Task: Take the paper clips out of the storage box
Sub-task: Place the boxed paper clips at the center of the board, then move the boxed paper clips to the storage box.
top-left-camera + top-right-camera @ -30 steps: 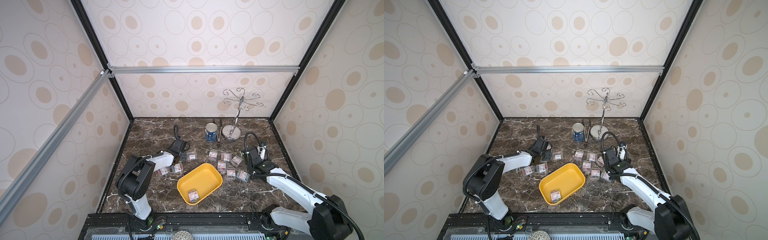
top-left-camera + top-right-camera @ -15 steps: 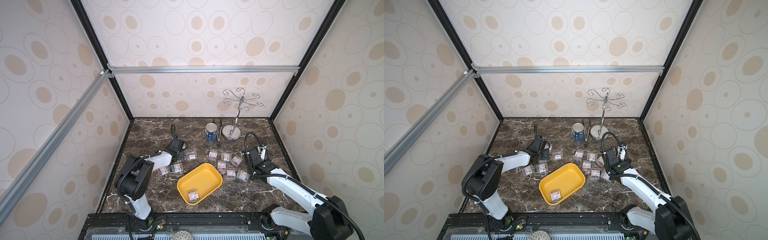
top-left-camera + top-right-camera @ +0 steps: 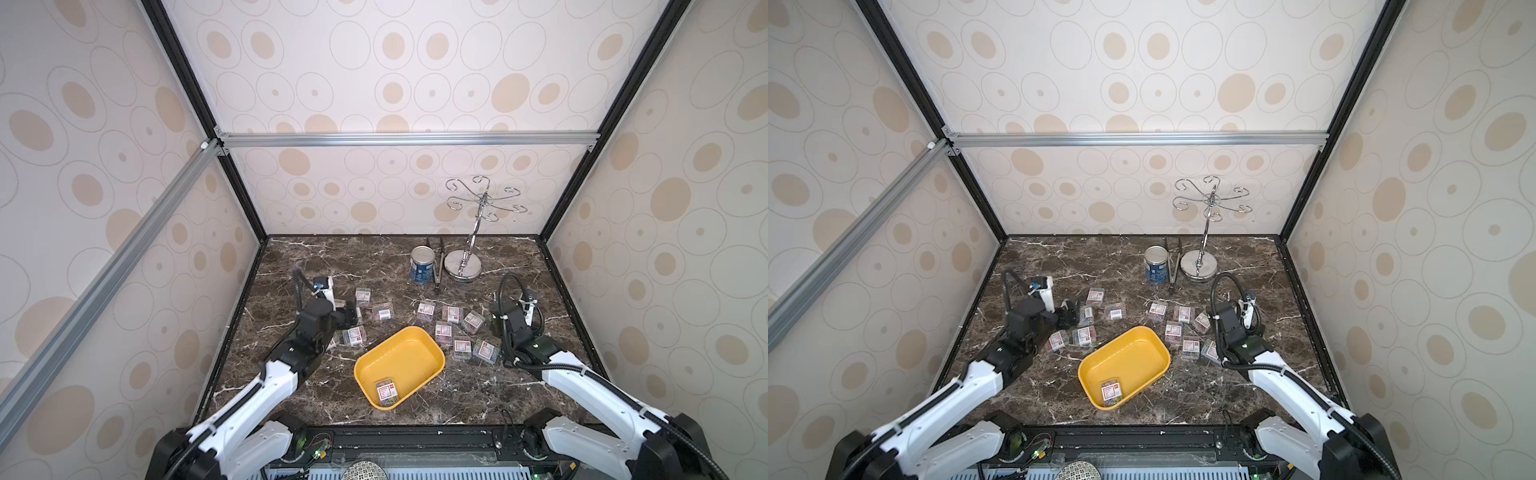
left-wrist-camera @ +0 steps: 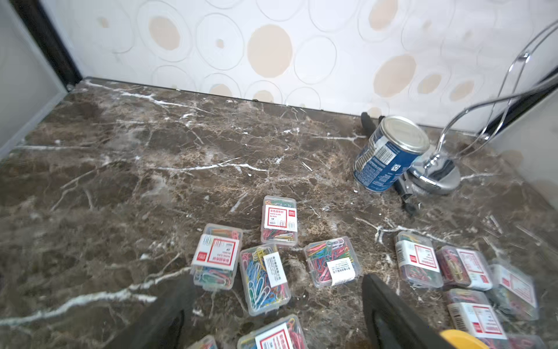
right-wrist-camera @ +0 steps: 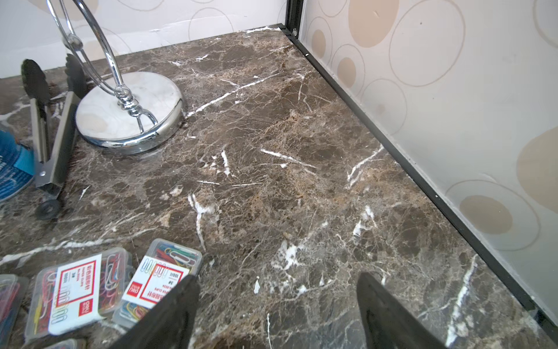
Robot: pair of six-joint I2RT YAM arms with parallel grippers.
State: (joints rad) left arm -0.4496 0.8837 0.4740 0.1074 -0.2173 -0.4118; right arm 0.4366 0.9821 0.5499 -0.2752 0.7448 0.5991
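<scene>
Although the counter (image 3: 374,266) looks much as it did a second ago, a release has just gone through on its left side. The yellow storage box (image 3: 409,353) has not moved. It lies slantwise at the middle of the counter, toward the near edge, and its floor is bare except for one case.

The left arm has shifted a little to the left, and the left hand (image 4: 277,279) has spread wide. In the left wrist view its dark fingers (image 4: 178,305) stand apart with nothing clamped between them, low over the left cluster (image 3: 355,336) of paper clips, which rests on the stone left of and beyond the box. The case it was carrying is probably now one of these.

The right hand (image 5: 277,279) has widened slightly too. It is empty, its fingers apart over bare stone at the right edge of the right cluster (image 3: 452,313). One finger is close to a case there, but whether they touch cannot be told.

The last case (image 3: 386,392) sits label up in the near corner of the box, close against the wall. By this reading one more case is out and a single pick remains, with both hands free and the box lying between them.
</scene>
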